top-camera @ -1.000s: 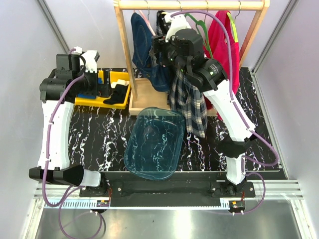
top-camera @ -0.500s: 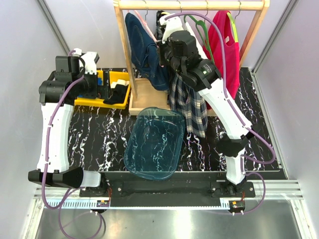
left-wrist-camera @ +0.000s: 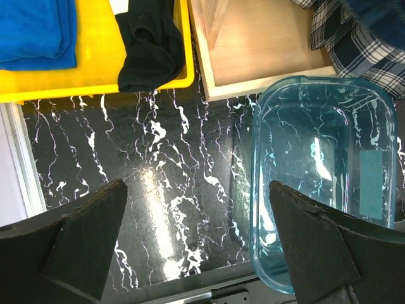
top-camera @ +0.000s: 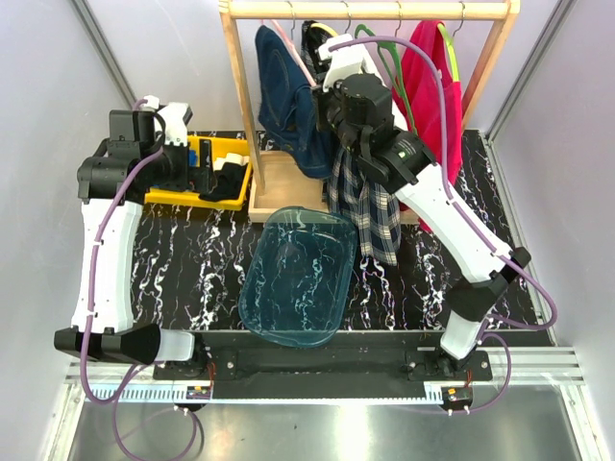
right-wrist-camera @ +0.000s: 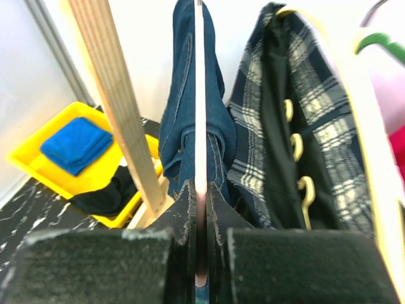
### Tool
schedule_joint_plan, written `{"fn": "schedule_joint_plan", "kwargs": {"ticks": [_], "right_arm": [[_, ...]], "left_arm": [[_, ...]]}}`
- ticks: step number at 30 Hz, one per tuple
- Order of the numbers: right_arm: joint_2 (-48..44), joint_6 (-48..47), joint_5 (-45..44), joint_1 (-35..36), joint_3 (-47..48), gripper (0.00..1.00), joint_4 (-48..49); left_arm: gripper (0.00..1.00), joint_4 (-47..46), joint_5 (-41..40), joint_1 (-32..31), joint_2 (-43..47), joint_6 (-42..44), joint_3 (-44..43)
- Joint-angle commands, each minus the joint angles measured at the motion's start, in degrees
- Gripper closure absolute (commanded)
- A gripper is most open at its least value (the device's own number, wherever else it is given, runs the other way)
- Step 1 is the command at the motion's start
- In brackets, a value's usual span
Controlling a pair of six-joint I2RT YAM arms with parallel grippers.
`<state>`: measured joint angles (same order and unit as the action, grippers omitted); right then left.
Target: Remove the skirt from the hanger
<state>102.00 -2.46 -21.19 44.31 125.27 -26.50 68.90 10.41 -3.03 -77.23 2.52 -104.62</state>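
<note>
Our right gripper point(right-wrist-camera: 199, 212) is pinched tight on the thin pale pink hanger point(right-wrist-camera: 200, 95). The blue denim skirt point(right-wrist-camera: 183, 101) hangs from that hanger at the left end of the light wooden clothes rack point(top-camera: 240, 96), just beside the navy-and-white plaid garment point(right-wrist-camera: 329, 126). Our left gripper point(left-wrist-camera: 197, 185) hovers with its jaws spread wide and nothing between them, over the black marbled table point(left-wrist-camera: 158, 158), between the yellow plastic tray point(left-wrist-camera: 95, 69) and the clear blue plastic tub point(left-wrist-camera: 256, 190).

We judge the step in hand to be securing the hanger so the skirt can come off it. To do it well, we should keep the pinch firm and the hanger level, so the thin bar does not twist between the pads. We should draw the hanger away from the plaid before any pull, since the two fabrics hang close enough to snag. The left arm would then take the denim low down and pull it along and off the bar, not straight down against it. The tub below looks a fair place to let it fall.

Counting: two arms, one rack, one tub and one tray. The tray holds one folded blue cloth, one black cloth and one whitish cloth. Three garments hang on the rail: the skirt, the plaid and a magenta top point(top-camera: 432, 86). We cannot count the hangers for certain.
</note>
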Motion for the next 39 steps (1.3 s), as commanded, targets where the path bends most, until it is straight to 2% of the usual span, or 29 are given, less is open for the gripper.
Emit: {"fn": "schedule_joint_plan", "kwargs": {"ticks": [1,7,19,27,33,39], "right_arm": [[-4.52,-3.69,-2.01,1.04,-0.03,1.0,6.55],[-4.18,-5.71,-1.92,1.04,2.25,1.0,6.64],[1.45,-11.16,-2.01,1.04,13.06,1.0,7.69],[0.93,-11.34,-3.33,1.04,12.72,1.0,13.32],[-6.37,-11.69,-4.12,1.04,1.82,1.0,22.89],[-3.65,-13.28,-4.82,1.04,8.13,1.0,21.68]], "left_arm": [[0.01,-1.32,-2.24,0.39,1.65,0.03,0.29],[0.01,-1.76,-1.98,0.48,1.56,-0.06,0.73],[0.01,-3.34,-1.27,1.27,1.65,-0.06,2.31],[0.01,-3.34,-1.54,1.8,2.0,0.46,2.31],[0.01,-3.43,-1.36,2.24,2.26,0.55,2.67],[0.01,-3.34,-1.19,2.24,1.38,0.03,1.53]]}}
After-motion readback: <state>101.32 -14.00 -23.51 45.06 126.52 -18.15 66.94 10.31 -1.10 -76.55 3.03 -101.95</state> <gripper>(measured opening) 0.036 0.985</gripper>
